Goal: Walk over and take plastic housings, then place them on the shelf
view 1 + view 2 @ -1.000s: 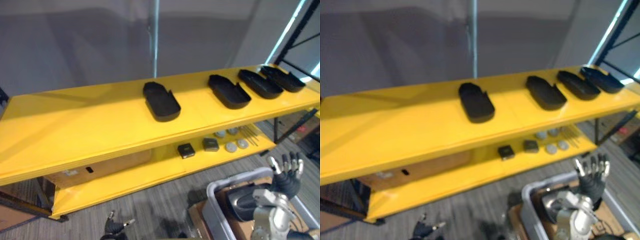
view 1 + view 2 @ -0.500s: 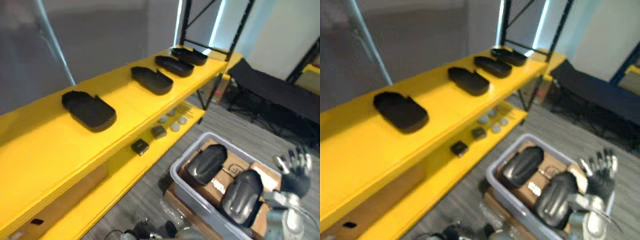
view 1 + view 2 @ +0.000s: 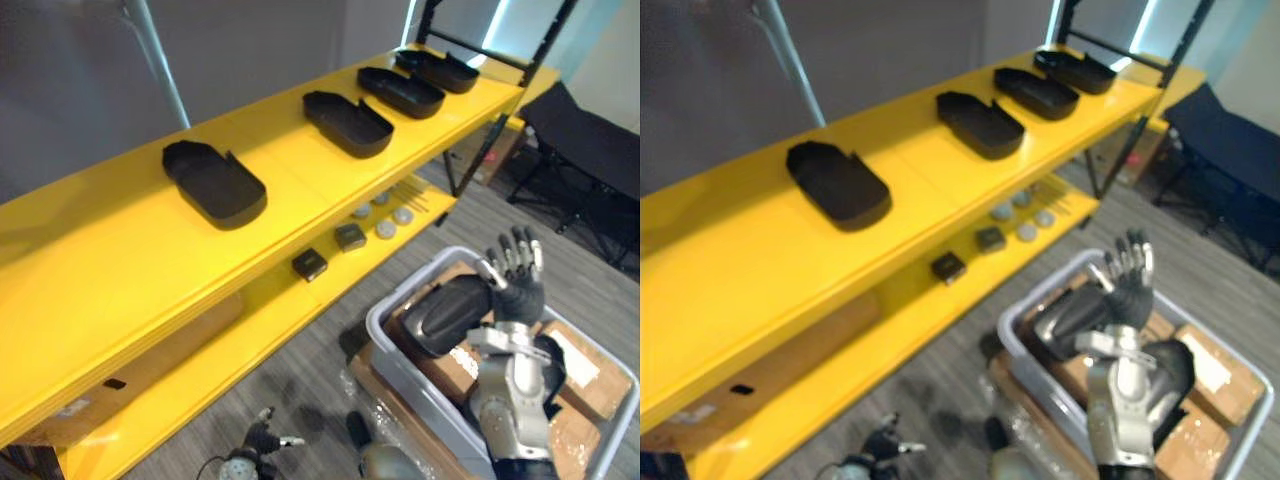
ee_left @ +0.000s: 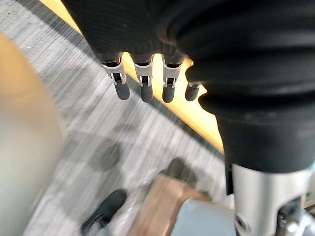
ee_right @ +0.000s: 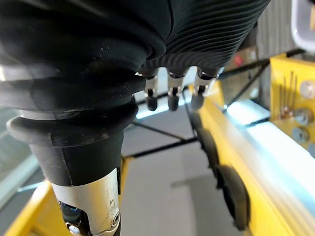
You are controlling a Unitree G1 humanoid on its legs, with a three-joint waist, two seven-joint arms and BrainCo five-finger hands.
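The right hand, fingers spread and empty, should be lowered onto the plastic housing just beside it and closed across its rounded back

The right hand and left hand had silver fingers with dark tips, black ribbed covers and silver-grey forearms.

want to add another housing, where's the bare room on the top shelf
The widest bare stretch is on the top shelf, left of the nearest housing. A smaller gap lies between that one and the second housing. The far end is crowded: the third housing and the fourth housing sit close together.
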